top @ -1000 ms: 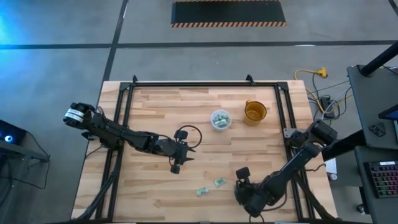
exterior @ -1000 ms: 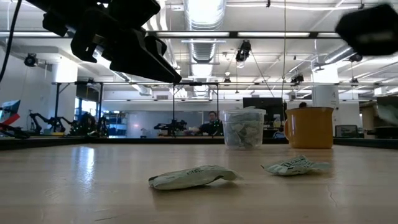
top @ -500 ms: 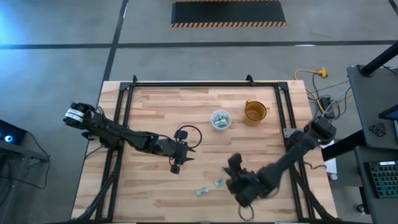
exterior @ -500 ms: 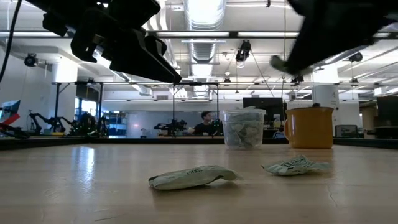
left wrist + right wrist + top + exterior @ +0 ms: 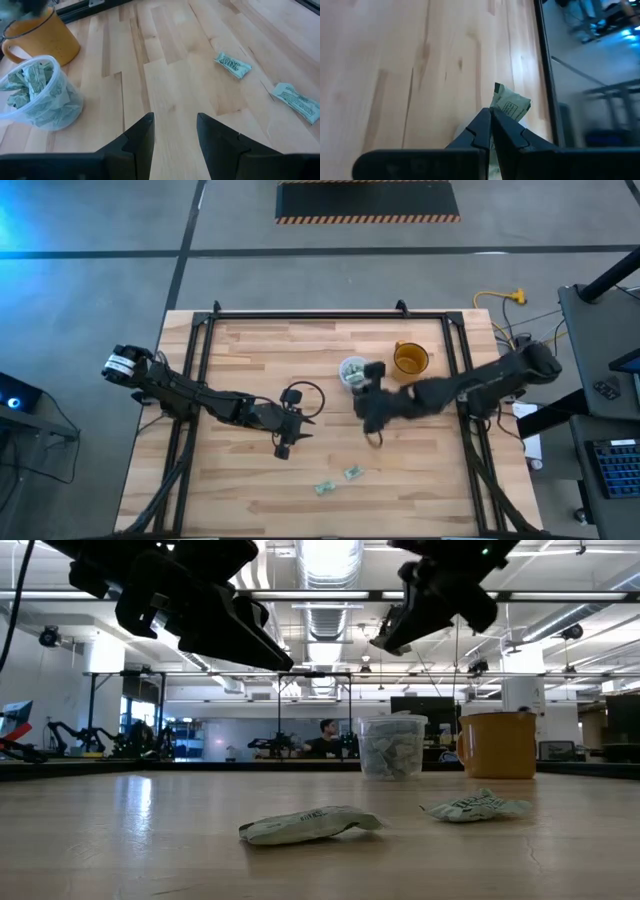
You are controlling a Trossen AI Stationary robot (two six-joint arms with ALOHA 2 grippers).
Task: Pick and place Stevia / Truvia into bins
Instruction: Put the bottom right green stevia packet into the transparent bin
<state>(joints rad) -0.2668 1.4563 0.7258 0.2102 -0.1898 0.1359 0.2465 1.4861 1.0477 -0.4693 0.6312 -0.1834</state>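
Observation:
My right gripper point(image 5: 491, 112) is shut on one pale green Stevia sachet point(image 5: 512, 106). It hovers above the table next to the clear cup point(image 5: 353, 372), and in the low view it hangs high over that cup point(image 5: 391, 747). The cup stands upright and holds several sachets point(image 5: 35, 85). Two more sachets lie flat on the wood near the near edge point(image 5: 323, 487) point(image 5: 353, 473). My left gripper point(image 5: 283, 448) is open above the table's middle left, and both its fingers show in its wrist view point(image 5: 172, 137). My right gripper pinches the sachet by one end point(image 5: 504, 111) between its two fingertips. The rest of the packet sticks out past the tips. The fingers slant down toward the table's left point(image 5: 380, 642). The sachet is lifted clear of the table.
An orange cup point(image 5: 410, 360) stands just right of the clear cup. A black cable loop point(image 5: 300, 395) lies by my left arm. Dark frame rails point(image 5: 300, 315) run along the table's edges. Bare wood point(image 5: 250, 490) spreads around the two loose sachets.
My right arm has swung from the table's near right corner toward the far edge and left, rising until it is beside the clear cup. The two loose sachets have stayed where they were.

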